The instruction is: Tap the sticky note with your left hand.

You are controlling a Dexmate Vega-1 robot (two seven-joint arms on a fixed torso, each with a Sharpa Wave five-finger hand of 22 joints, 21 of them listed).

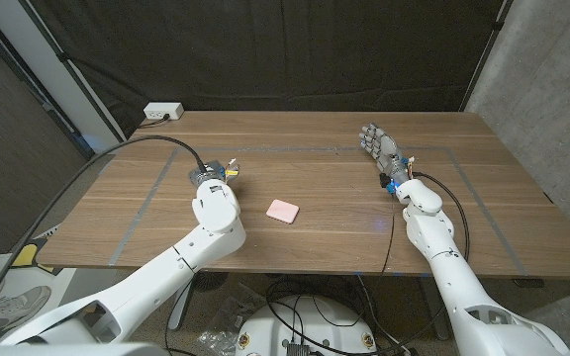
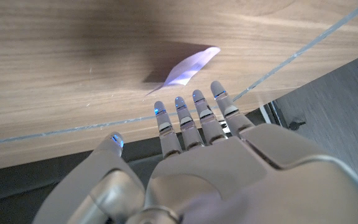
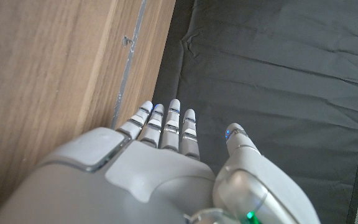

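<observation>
A pink sticky note (image 1: 283, 209) lies on the wooden table (image 1: 325, 247), a little in front of its middle. In the left wrist view the sticky note (image 2: 188, 65) looks pale lilac, with one edge lifted off the wood. My left hand (image 2: 191, 143) is open and holds nothing. Its straight fingers (image 2: 199, 115) point toward the note and stop short of it. In the head view my left wrist (image 1: 211, 176) sits to the left of the note and covers most of that hand. My right hand (image 1: 374, 140) is open and upright a little right of the table's middle, toward the back, well away from the note.
A white power strip (image 1: 163, 112) sits at the table's back left corner. Thin tape lines (image 1: 142, 213) mark a rectangle on the wood. A black cable (image 1: 117, 158) loops from my left wrist over the table's left edge. A dark curtain hangs behind the table.
</observation>
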